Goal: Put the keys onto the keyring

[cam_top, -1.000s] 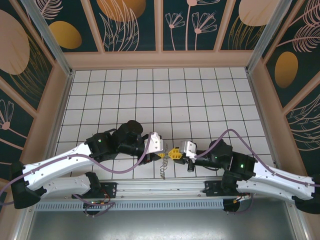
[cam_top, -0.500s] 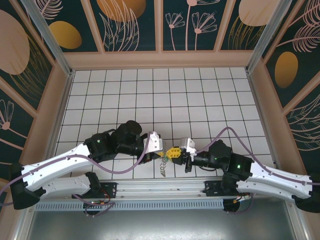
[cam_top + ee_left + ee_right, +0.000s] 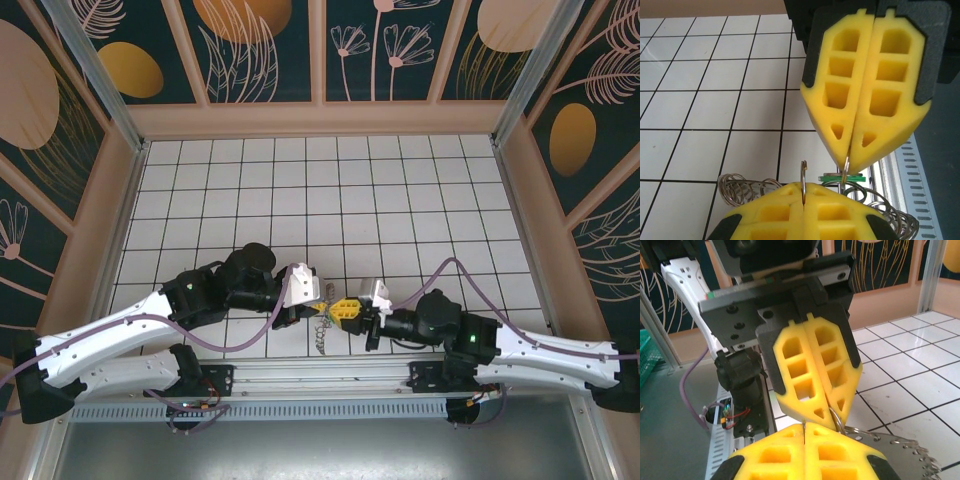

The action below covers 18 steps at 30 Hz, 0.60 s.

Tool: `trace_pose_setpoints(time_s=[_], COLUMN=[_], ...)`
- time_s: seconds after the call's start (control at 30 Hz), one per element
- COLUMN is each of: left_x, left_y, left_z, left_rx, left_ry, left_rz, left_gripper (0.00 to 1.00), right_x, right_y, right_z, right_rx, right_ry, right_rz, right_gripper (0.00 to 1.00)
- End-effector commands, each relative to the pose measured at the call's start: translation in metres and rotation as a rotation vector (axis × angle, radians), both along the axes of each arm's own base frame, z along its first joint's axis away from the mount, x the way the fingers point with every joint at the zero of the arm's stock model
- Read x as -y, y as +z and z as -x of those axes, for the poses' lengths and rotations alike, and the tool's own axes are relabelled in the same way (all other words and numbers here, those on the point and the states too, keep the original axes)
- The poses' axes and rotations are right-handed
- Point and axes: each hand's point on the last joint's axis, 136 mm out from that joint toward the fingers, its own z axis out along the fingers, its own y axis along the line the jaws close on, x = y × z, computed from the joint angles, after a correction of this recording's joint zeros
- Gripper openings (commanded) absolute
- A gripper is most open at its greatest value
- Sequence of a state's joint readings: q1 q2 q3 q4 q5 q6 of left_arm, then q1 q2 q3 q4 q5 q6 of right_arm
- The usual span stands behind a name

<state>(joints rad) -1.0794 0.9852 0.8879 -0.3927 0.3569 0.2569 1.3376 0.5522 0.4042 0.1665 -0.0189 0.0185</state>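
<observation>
Reference for all positions: the keyring (image 3: 803, 172), a thin wire loop standing on edge.

Left hand (image 3: 326, 305): closed, and its wedge tips pinch the keyring. In the left wrist view my own fingers (image 3: 765, 212) hide the lower part of the loop.

Right hand (image 3: 347, 308): closed, tip to tip with the left hand and just beside the keyring. It nips a silvery sliver that runs down into the green key (image 3: 840, 177). The key lies flat and edge-on to me, on the right hand's side of the keyring, with a narrow gap between the two.

Chain (image 3: 320, 340): trails from the keyring toward the aluminium rail (image 3: 320, 385). Close up it is dull grey wire in springy coils, spreading to both sides behind the fingers.

In the way: from above, the two sets of fingers cover the keyring, and I cannot make out the key there. A purple cable (image 3: 250, 335) loops under the left arm, well away from the keyring.

Materials: the fingers are yellow and moulded with open lattice cells, tapering to a wedge on black backing plates. The worktop (image 3: 400, 200) is glossy white tile with black grid lines. The rail is ribbed, slotted metal. The walls (image 3: 260, 50) are dark panels with floral prints.
</observation>
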Motion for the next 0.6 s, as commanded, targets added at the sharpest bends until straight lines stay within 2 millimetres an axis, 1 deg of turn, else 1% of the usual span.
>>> trace_pose_setpoints(time_s=[0.0,0.13,0.4,0.57], left_x=[0.005,0.005,0.004,0.003], left_y=[0.013,0.013,0.015,0.016], left_z=[-0.003,-0.004,-0.006,-0.006], left_rx=[0.016,0.023,0.03,0.033], left_ry=[0.013,0.021,0.03,0.032], left_rz=[0.054,0.055,0.061,0.063], left_gripper=[0.0,0.0,0.0,0.0], right_x=[0.003,0.004,0.008,0.006], right_y=[0.02,0.022,0.013,0.009], right_z=[-0.007,-0.008,-0.02,-0.02], right_rx=[0.006,0.018,0.006,0.0], right_ry=[-0.073,-0.109,-0.195,-0.193], right_rz=[-0.096,-0.115,-0.074,-0.054], right_gripper=[0.0,0.0,0.0,0.0])
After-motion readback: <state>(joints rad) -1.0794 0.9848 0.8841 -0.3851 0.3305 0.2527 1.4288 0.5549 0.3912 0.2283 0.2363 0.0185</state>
